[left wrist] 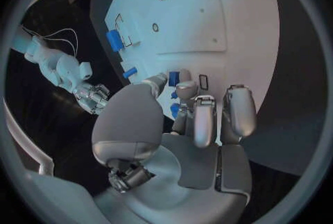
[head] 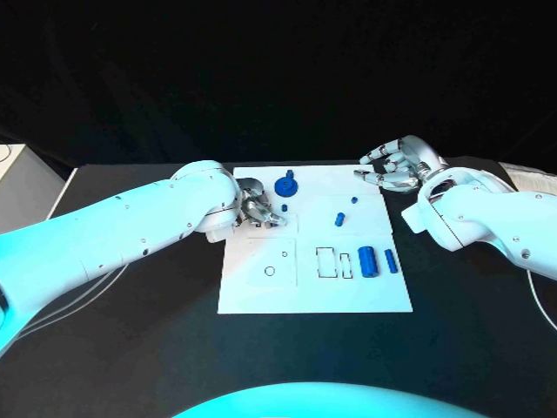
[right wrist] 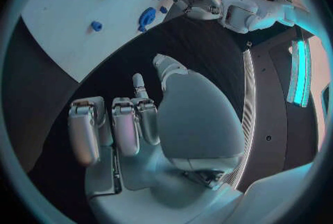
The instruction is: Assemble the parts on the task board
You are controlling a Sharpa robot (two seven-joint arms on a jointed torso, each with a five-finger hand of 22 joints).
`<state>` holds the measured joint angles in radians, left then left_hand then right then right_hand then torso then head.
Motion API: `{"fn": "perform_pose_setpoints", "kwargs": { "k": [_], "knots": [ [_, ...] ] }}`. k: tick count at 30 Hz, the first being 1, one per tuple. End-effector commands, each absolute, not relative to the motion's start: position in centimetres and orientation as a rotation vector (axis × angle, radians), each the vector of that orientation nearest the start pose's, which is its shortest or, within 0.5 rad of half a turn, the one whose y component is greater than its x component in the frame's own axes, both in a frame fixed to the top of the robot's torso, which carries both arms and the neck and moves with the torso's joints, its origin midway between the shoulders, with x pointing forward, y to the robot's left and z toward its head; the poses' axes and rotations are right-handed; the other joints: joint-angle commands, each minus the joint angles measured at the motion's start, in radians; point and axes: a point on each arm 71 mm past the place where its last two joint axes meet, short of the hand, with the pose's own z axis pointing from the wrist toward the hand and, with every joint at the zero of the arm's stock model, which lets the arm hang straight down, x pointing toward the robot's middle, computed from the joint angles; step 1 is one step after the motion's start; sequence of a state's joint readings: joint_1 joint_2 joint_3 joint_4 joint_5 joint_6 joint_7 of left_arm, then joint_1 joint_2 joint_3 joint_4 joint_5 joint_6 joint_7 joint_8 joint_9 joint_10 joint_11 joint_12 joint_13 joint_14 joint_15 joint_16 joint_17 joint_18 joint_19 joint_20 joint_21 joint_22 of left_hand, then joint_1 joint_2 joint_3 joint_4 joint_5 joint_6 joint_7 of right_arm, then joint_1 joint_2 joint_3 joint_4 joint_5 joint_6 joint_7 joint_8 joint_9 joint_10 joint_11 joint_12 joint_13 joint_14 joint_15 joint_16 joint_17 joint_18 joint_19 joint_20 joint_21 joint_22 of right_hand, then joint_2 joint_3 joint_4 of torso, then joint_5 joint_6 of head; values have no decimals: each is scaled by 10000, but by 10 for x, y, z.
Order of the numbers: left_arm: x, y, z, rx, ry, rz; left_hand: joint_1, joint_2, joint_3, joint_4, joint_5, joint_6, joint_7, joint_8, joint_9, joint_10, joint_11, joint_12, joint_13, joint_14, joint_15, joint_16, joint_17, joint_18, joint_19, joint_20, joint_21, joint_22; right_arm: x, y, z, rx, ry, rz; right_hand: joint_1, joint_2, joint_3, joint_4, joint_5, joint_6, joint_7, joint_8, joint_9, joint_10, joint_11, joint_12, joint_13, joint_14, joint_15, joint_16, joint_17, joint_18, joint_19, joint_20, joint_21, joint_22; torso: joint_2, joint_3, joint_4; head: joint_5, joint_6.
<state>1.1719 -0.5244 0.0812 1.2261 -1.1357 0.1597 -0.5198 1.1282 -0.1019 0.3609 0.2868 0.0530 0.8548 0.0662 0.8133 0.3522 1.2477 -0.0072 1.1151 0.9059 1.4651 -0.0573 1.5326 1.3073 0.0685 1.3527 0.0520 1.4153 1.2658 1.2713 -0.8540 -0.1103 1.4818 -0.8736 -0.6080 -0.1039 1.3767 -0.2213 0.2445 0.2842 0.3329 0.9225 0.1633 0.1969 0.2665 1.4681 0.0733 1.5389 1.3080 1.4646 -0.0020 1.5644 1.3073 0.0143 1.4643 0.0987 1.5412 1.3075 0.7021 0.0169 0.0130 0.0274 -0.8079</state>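
Observation:
The white task board (head: 316,287) lies in the middle of the black table. My left hand (head: 260,212) hovers over its far left part and pinches a small blue part (left wrist: 173,78) between thumb and a fingertip, beside a rectangular slot (left wrist: 203,82). A round blue part (head: 286,185) sits just beyond that hand. Two blue pegs (head: 340,219) (head: 354,199) stand mid-board. A blue cylinder (head: 368,260) and a blue bar (head: 389,260) lie by the outlined slots at the right. My right hand (head: 398,165) hangs off the board's far right corner, its fingers loosely bent and holding nothing.
A round hole (head: 270,271) and a smaller one (head: 286,254) mark the board's left half. White equipment (head: 9,183) stands at the table's far left edge, and cables (head: 554,305) trail at the right.

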Motion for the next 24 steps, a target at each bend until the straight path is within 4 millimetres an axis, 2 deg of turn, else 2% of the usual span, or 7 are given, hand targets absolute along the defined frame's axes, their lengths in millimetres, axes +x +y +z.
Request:
{"fn": "perform_pose_setpoints", "kwargs": {
  "k": [1,2,4,6,13,16,24],
  "knots": [
    [530,133,-218,-1820,22662,-4828,386,78,439,-26,-15,21,-47,-1,-28,37,-17,59,-48,854,-72,38,1984,41,40,-27,36,8,504,-239,-173,5120,15508,7456,-66,12,-7,26,-5,-104,0,54,-11,653,65,-57,2293,1009,64,-28,2427,-61,929,69,-38,2436,-9,0,2,2,1],
    [530,133,-218,-1870,22640,-4862,560,70,724,-37,-10,0,-44,-6,-33,16,-26,51,-73,851,-85,34,1976,43,38,-36,33,8,504,-239,-173,5120,15509,7455,-66,12,-7,26,-5,-104,0,54,-11,653,65,-57,2293,1009,64,-28,2427,-61,929,69,-38,2436,-9,-2,1,-1,0],
    [529,133,-218,-1953,22616,-4929,791,-141,1639,-26,-19,-26,-49,35,-21,-5,-34,66,-125,848,-77,30,1967,40,42,-50,30,22,504,-239,-173,5119,15514,7454,-66,12,-7,26,-5,-104,0,54,-11,653,65,-57,2293,1009,64,-28,2427,-61,929,69,-38,2436,-6,-4,-2,-7,-7],
    [529,133,-218,-2050,22602,-5016,821,-224,1979,-49,-15,-38,-57,66,-6,-14,-29,67,-155,844,-75,25,1957,44,32,-52,21,13,504,-239,-173,5119,15522,7453,-66,12,-7,26,-5,-104,0,54,-11,653,65,-57,2293,1009,64,-28,2427,-61,929,69,-38,2436,-3,-4,-3,-6,-15],
    [526,131,-217,-2550,22648,-5522,1118,-572,3698,-678,-13,-238,-46,272,119,-116,-33,9,-318,810,-95,-22,1868,65,-46,-58,-41,-65,504,-240,-174,5131,15559,7434,-66,12,-7,26,-5,-104,0,54,-11,653,65,-57,2293,1009,64,-28,2427,-61,929,69,-38,2436,10,-3,-6,-19,-25],
    [524,131,-217,-2845,22705,-5816,1142,-568,4445,-1138,-23,-389,10,501,265,-146,9,-31,-432,798,-52,-33,1848,82,-121,-39,-91,-133,504,-240,-174,5137,15585,7425,-84,31,-4,14,33,-107,-3,71,-10,654,63,-55,2293,1006,62,-35,2414,-58,925,68,-48,2431,5,-1,-3,-30,-39],
    [522,135,-214,-3603,22939,-6450,1072,-337,4804,-1430,-34,-547,80,656,372,-245,65,-137,-640,762,-5,-79,1760,103,-204,-6,-145,-218,504,-240,-175,5101,15617,7457,-87,31,-4,14,37,-107,-3,72,-10,660,63,-50,2298,1008,62,-31,2423,-61,930,68,-36,2438,-7,3,1,-67,-43]
  ]
}}
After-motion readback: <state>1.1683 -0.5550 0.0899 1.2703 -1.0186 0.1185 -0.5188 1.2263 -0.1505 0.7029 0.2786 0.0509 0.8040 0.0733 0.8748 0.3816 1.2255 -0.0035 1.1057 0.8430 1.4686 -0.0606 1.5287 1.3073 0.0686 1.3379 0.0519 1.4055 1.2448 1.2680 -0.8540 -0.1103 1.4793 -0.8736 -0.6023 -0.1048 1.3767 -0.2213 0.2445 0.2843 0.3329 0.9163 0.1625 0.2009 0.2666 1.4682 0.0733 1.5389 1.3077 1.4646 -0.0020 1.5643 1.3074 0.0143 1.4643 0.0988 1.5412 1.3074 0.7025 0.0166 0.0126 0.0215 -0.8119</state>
